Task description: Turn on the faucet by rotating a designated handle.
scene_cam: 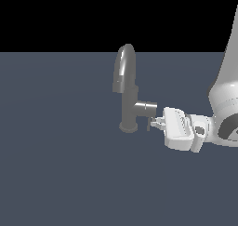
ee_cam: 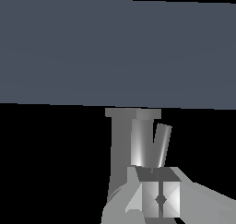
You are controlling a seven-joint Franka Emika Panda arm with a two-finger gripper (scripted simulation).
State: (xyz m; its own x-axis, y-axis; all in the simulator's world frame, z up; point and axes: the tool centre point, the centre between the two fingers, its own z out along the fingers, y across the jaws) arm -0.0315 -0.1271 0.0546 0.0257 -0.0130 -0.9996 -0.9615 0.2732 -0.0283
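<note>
Here, tool (scene_cam: 157, 123) touching handle (scene_cam: 148, 123) beside faucet (scene_cam: 128, 95), grip unclear, grey floor (scene_cam: 60, 164)

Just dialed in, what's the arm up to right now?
The arm's gripper sits right at the faucet's side stub, its fingertips right beside the thin handle hanging below the stub's end. The exterior view is too coarse to say whether the fingers are touching the handle, and the wrist view doesn't settle it. The faucet stands upright on the grey floor.
</note>
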